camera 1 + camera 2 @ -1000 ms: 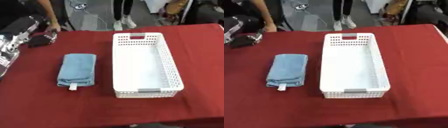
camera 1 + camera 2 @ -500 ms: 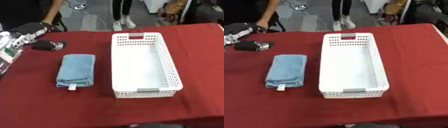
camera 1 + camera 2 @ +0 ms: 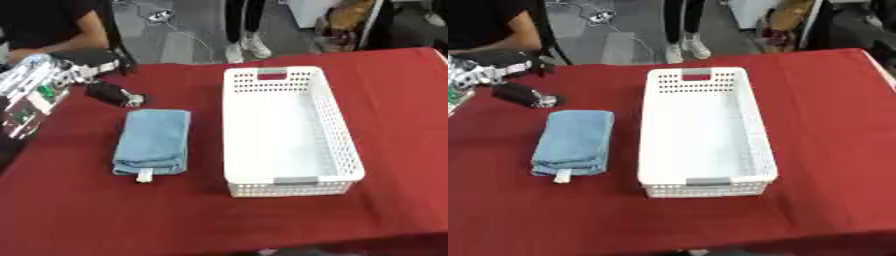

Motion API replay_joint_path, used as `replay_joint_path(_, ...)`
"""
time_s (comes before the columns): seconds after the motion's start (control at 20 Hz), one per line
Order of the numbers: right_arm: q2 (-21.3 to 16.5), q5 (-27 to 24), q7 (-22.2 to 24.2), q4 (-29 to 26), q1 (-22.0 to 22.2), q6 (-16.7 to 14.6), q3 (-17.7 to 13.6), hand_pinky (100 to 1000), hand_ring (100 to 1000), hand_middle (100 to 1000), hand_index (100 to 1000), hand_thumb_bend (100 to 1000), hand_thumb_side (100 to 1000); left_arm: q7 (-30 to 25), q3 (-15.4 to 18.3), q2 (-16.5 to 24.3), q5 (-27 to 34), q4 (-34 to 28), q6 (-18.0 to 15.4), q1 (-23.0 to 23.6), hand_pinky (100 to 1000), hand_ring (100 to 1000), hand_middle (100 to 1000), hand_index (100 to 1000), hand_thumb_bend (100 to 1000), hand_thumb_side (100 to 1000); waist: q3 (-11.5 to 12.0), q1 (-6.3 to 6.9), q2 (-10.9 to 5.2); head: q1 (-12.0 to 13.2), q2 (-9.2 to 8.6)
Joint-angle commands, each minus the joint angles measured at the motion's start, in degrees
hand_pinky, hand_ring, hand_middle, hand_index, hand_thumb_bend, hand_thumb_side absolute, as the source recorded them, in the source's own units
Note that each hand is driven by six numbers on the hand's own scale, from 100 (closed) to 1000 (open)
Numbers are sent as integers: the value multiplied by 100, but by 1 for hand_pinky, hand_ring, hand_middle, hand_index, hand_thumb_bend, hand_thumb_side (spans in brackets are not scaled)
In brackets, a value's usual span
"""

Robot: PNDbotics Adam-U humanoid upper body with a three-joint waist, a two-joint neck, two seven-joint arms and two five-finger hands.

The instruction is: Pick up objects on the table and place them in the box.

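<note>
A white slotted box (image 3: 293, 177) stands empty in the middle of the red table. Left of it lies a folded blue towel (image 3: 154, 141) with a white tag at its near end. A black finger of my left hand, with a pale tip, is held above the cloth just beyond the towel. My left hand (image 3: 94, 63), black on a silver arm, hangs at the far left, its fingers relaxed and holding nothing. My right hand shows in neither view.
The red tablecloth (image 3: 394, 115) stretches bare to the right of the box and across the near side. The table's far edge (image 3: 175, 66) runs just behind my left hand, with floor and cables beyond it.
My left hand came a little lower and nearer the towel. The towel and box have not moved.
</note>
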Motion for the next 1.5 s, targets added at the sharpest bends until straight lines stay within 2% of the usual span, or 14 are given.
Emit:
replay_joint_path(0.05,-141,-21,35,-45,-28,1,-5,813,942,885,1000,100,904,-256,-69,-61,-172,129,-152,-233,920,823,773,917,816,760,-13,-1,-58,37,-8)
replay_joint_path(0.85,-148,-44,57,-41,-42,-1,-6,815,943,886,1000,100,908,-636,-267,-537,-256,836,-460,-554,949,848,789,926,850,856,-30,-7,-55,47,-8)
replay_joint_path(1.5,-139,-61,60,-54,-58,-5,-11,815,944,887,1000,100,909,-405,-125,-779,-497,1530,-526,-510,948,845,786,918,844,873,-39,-27,-27,79,-8)
